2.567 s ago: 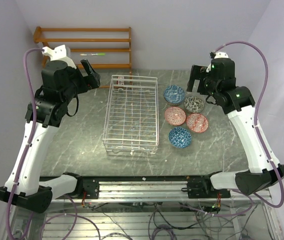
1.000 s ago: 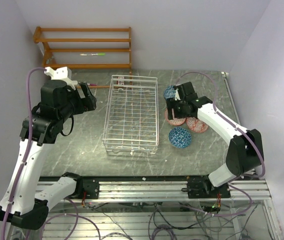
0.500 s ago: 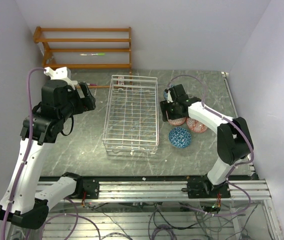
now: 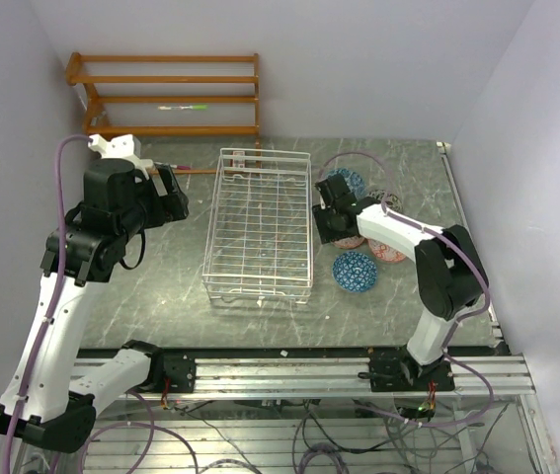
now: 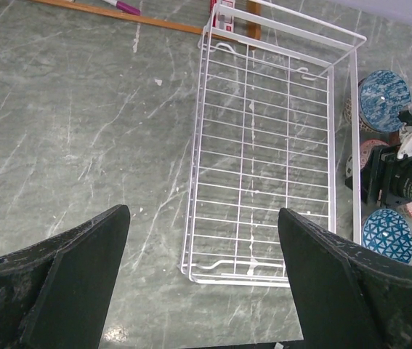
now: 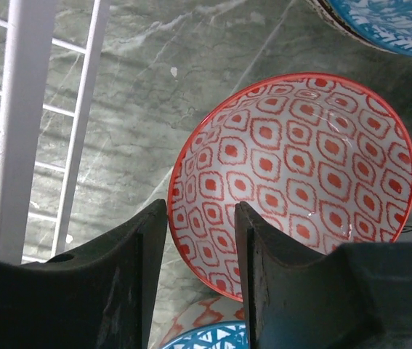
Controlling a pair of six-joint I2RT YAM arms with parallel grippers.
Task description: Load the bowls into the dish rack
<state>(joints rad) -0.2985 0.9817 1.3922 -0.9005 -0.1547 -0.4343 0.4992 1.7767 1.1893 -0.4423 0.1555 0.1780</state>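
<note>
My right gripper [image 6: 200,211] is low over a red-patterned bowl [image 6: 300,167], one finger outside its left rim and the other inside; the jaws are open, narrowed astride the rim. The bowl rests on the table next to the white wire dish rack [image 4: 265,151]. In the top view the gripper [image 4: 331,225] hides most of that bowl. Around it sit a blue bowl [image 4: 356,271], another blue bowl [image 4: 344,181], a grey bowl [image 4: 383,197] and a second red bowl [image 4: 390,252]. My left gripper [image 5: 202,214] hangs open high above the table, left of the rack [image 5: 195,167].
An orange wooden slatted shelf [image 4: 171,79] stands against the back wall. A pen and a thin wooden stick [image 5: 140,20] lie on the marble table left of the rack's back end. The rack's white wire wall [image 6: 24,109] runs close to the right gripper's left side.
The right arm came down and left from its raised pose onto the red bowl beside the rack, and its jaws narrowed around the rim. The left arm has barely moved in the last second.
</note>
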